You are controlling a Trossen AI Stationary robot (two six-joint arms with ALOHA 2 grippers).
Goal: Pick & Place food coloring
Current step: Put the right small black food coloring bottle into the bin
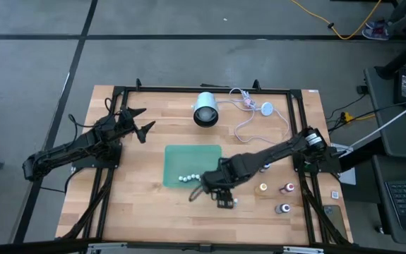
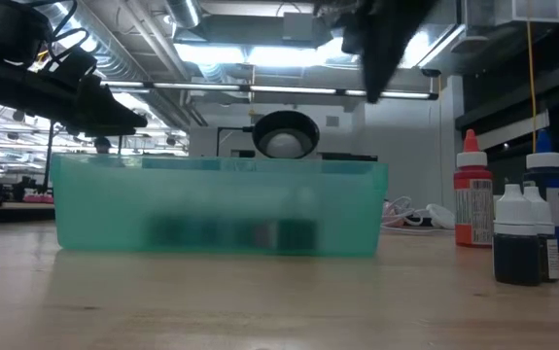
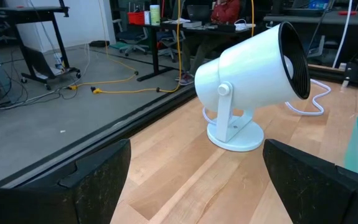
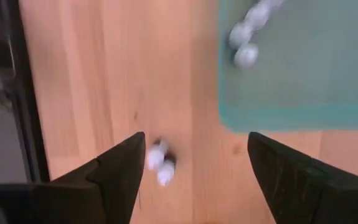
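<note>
A translucent green tray (image 1: 192, 159) lies mid-table. Several tiny white-capped food coloring bottles (image 1: 188, 178) lie inside it along its near wall; they also show in the right wrist view (image 4: 244, 43). Two dark bottles with white caps (image 1: 225, 202) stand on the wood by the tray's near right corner, and show in the right wrist view (image 4: 160, 165) and the low view (image 2: 522, 233). My right gripper (image 1: 203, 188) hangs open and empty above the table over that corner, with the two dark bottles below its fingers (image 4: 194, 168). My left gripper (image 1: 142, 121) waits open at the far left.
Five more bottles stand on the right: orange (image 1: 263, 188), blue, two red (image 1: 288, 188) and a dark one (image 1: 284, 208). A white lamp (image 1: 205, 111) with a pale cord (image 1: 248, 116) stands at the far edge, in front of my left gripper (image 3: 253, 81). Black frame rails run along the table's sides.
</note>
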